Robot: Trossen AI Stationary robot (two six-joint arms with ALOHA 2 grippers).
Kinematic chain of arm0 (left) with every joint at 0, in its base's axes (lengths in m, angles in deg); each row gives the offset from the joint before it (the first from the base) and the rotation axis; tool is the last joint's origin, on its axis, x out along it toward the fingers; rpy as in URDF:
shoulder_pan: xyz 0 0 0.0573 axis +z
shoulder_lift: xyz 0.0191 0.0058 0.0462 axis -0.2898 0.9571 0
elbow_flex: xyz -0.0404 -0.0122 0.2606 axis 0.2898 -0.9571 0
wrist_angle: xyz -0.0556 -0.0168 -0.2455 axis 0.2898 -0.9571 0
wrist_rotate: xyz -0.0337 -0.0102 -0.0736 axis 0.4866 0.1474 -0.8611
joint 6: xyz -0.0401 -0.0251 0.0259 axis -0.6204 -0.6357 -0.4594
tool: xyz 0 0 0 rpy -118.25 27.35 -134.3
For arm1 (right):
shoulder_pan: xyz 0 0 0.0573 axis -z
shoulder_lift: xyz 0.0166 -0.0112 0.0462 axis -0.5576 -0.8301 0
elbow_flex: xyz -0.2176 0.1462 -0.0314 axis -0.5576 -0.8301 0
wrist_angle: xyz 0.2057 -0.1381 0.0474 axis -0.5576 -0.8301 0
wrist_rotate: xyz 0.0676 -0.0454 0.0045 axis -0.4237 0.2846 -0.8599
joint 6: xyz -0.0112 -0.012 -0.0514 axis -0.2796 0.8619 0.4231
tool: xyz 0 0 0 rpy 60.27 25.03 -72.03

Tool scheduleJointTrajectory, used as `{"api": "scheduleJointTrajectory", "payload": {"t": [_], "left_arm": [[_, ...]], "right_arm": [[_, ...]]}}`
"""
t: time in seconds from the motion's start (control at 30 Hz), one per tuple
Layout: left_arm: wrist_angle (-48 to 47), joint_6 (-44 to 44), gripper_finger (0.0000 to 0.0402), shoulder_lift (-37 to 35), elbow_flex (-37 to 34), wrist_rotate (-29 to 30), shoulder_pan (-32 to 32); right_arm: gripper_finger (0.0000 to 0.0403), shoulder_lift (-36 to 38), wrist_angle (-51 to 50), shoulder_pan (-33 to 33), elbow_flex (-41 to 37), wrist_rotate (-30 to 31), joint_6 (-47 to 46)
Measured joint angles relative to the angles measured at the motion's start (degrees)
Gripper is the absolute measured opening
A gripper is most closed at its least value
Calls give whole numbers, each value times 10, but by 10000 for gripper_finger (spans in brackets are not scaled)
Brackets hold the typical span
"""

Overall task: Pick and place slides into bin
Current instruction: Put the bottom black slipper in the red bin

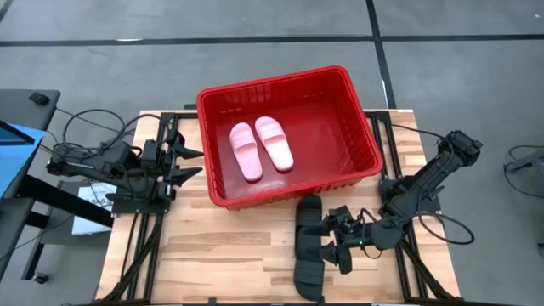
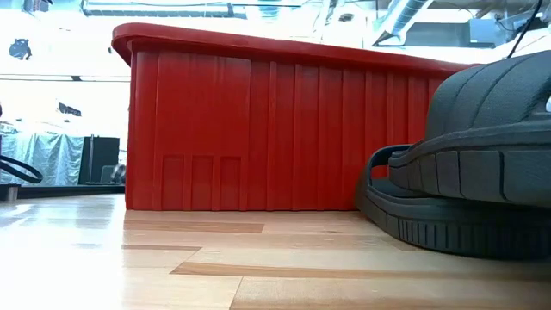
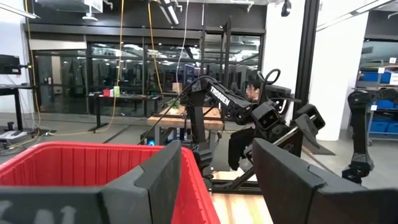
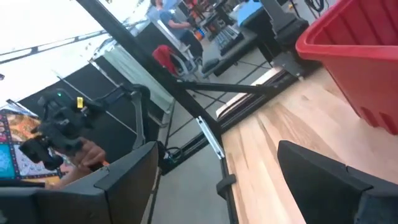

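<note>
Two pale pink slides (image 1: pixel 262 146) lie side by side on the floor of the red bin (image 1: pixel 212 102) at the table's far middle. Two black slides (image 1: pixel 308 217) (image 1: pixel 308 276) lie end to end on the table in front of the middle of the bin's near wall; the low view shows them at its right (image 2: pixel 482 172). My right gripper (image 1: pixel 328 240) hangs open just right of and above them, pointing toward the table's left edge; its wrist view (image 4: pixel 211 180) shows bare wood, the black table frame and the floor between the fingers. My left gripper (image 1: pixel 197 163) waits open left of the bin (image 3: pixel 74 165).
The bin's tall near wall (image 2: pixel 258 129) stands close behind the black slides. Bare wooden tabletop (image 1: pixel 212 255) stretches from the slides to the table's left edge. Cables and a blue-edged device (image 1: pixel 13 136) lie beyond the left edge. A person (image 3: pixel 252 90) sits behind the table.
</note>
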Motion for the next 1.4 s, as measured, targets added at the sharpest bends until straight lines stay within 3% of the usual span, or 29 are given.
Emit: {"api": "scheduleJointTrajectory", "payload": {"t": [0.17, 0.27, 0.47, 0.67, 0.97, 1.4], "left_arm": [[-2, 1, 187, 0, 0, 1, 0], [-2, 1, 187, 0, 0, 2, 0], [-2, -5, 187, 0, 0, 2, 0], [-8, -8, 187, 0, 0, -5, 0], [-16, -15, 187, 0, 0, -22, 0], [-23, -24, 187, 0, 0, -22, 0]], "right_arm": [[310, 0, -3, 1, 0, -17, 21], [290, 6, -55, 2, 0, -37, 29], [256, 40, -218, -6, -1, -159, -111], [247, 36, -235, -13, 0, -242, -185], [246, 11, -313, -6, 0, -284, -184], [246, -65, -305, 22, 0, -398, -130]]}}
